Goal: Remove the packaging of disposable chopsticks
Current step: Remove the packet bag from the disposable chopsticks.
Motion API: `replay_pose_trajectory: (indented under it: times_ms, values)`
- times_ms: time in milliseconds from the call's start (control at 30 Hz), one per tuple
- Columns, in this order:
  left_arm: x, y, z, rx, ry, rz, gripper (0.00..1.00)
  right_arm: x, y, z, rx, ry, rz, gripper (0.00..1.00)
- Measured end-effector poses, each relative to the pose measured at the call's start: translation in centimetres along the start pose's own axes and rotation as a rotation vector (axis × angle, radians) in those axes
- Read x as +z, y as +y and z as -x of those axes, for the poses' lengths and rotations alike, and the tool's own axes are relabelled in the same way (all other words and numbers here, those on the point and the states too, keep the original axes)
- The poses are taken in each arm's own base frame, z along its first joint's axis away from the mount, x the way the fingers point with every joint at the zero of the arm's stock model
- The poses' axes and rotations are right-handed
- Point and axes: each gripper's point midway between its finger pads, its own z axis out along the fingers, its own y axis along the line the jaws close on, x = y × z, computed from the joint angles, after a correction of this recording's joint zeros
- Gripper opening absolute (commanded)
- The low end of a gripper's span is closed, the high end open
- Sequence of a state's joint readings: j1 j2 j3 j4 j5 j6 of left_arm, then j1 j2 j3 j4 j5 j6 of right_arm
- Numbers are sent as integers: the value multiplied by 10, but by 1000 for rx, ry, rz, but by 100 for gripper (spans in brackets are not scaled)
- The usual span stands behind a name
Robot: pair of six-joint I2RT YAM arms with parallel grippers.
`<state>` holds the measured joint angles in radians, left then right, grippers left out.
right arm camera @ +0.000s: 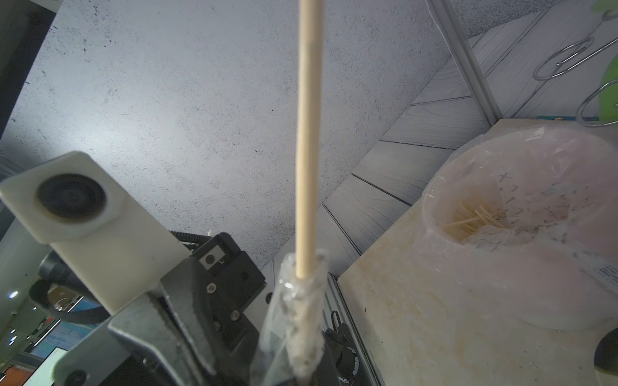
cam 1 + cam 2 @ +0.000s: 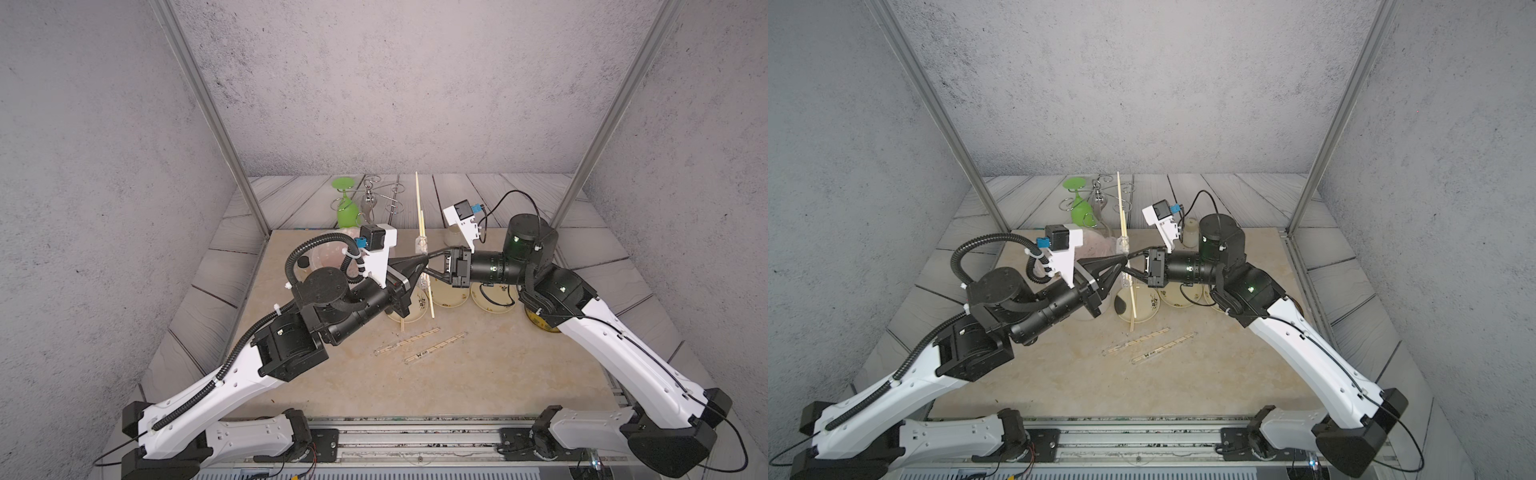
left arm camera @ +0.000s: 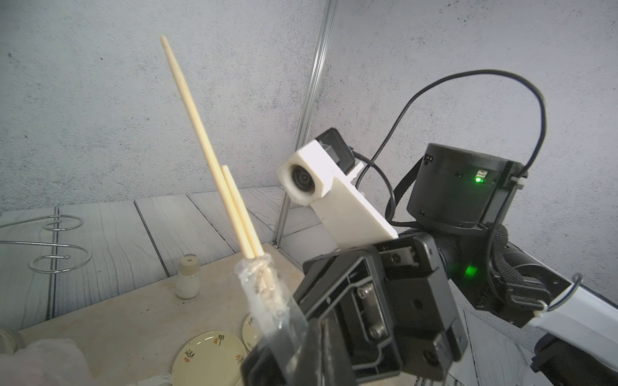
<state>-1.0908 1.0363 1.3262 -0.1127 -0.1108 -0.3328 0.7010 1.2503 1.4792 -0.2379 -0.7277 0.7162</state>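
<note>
Nearest on the table (image 2: 478,386), two sealed packs (image 2: 407,341) of chopsticks are laid side by side, untouched. Just behind them, three small printed plates (image 2: 451,293) are set in a row, and two bare sticks (image 2: 430,299) are seen at the leftmost one. Above the plates, one open-topped sleeve (image 3: 264,300) is held upright between the arms: the left gripper (image 2: 423,261) is clamped tight on it, and the right gripper (image 2: 1127,263) is likewise closed on it from the opposite side. Two chopsticks (image 3: 200,140) are seen standing out of the sleeve's top, one raised well above its partner. Farther back, one bin (image 1: 535,294) lined with a pinkish bag is placed, with sticks and wrappers lying inside, and one small white bottle (image 3: 188,277) is stood on the table's far part. Farthest, one green glass (image 2: 347,208) is hung upside down on one wire rack (image 2: 370,195)
</note>
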Motion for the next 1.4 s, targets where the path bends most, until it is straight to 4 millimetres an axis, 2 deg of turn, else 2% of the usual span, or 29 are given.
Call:
replay_pose_trajectory:
  times_ms: [67, 100, 133, 167, 233, 267, 400, 533, 600, 667, 767, 900, 1033, 1133, 1200, 1267, 1367, 1400]
  values:
    - [-6, -2, 4, -2, -5, -11, 0, -4, -1, -4, -35, -1, -16, 0]
    - [-8, -3, 7, -3, -6, -18, 14, -7, -2, -6, -54, -1, -26, 0]
    - [-11, -6, 9, -3, -8, -28, 36, -9, -1, -8, -75, 1, -30, 0]
    - [-13, -7, 12, -3, -9, -37, 53, -11, -1, -10, -93, 3, -32, 0]
    - [-18, -11, 19, -4, -14, -53, 79, -15, 1, -14, -142, 7, -31, 0]
    - [-21, -12, 22, -5, -18, -56, 81, -16, 1, -16, -163, 8, -29, 0]
    - [-35, -12, 40, -16, -55, -56, 80, -21, 1, -32, -244, 42, -9, 0]
    - [-46, -6, 66, -28, -106, -32, 69, -25, 6, -50, -305, 88, 42, 0]
    - [-47, -5, 76, -38, -117, -33, 59, -27, 11, -58, -326, 113, 87, 0]
    - [-44, -6, 80, -50, -117, -49, 57, -29, 16, -64, -338, 131, 124, 0]
    - [-32, -7, 73, -78, -77, -87, 55, -31, 21, -71, -347, 151, 169, 0]
    - [-12, -8, 51, -116, 7, -127, 48, -32, 27, -75, -354, 164, 207, 0]
    - [-4, -6, 36, -149, 58, -140, 40, -34, 32, -78, -354, 179, 240, 0]
    - [-5, -10, 36, -164, 64, -165, 38, -35, 34, -80, -353, 188, 257, 0]
    - [-6, -13, 37, -168, 65, -181, 25, -36, 34, -82, -353, 195, 263, 0]
    - [-6, -14, 37, -169, 66, -192, 18, -36, 33, -84, -344, 206, 262, 0]
    - [-7, -15, 38, -168, 64, -197, 18, -36, 31, -88, -332, 220, 261, 0]
    - [-8, -15, 39, -168, 63, -197, 21, -36, 32, -89, -331, 224, 264, 0]
